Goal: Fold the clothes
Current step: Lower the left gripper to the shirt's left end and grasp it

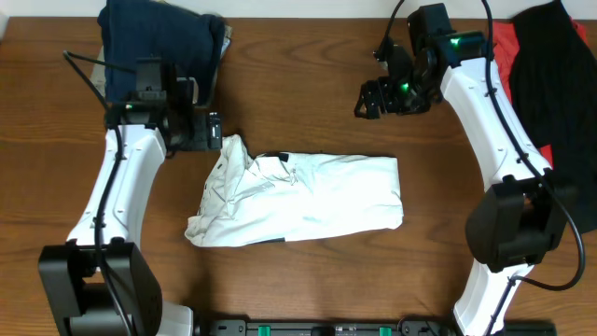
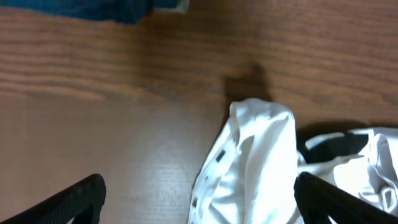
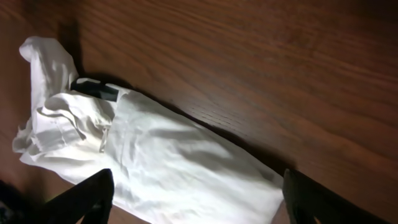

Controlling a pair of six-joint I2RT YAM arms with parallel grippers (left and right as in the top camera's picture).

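Note:
The white T-shirt lies in the middle of the table as a rumpled, roughly rectangular bundle, with a bit of black print showing at its upper left. My left gripper hangs open just beside the shirt's raised upper-left corner. In the left wrist view that corner sits between the wide-apart fingers, untouched. My right gripper is open above bare wood, beyond the shirt's far right corner. In the right wrist view, the shirt lies below its spread fingers, nothing held.
A navy garment is piled at the back left, behind the left arm; its edge shows as the navy garment in the left wrist view. Red and black garments lie at the back right. Bare wooden tabletop surrounds the shirt.

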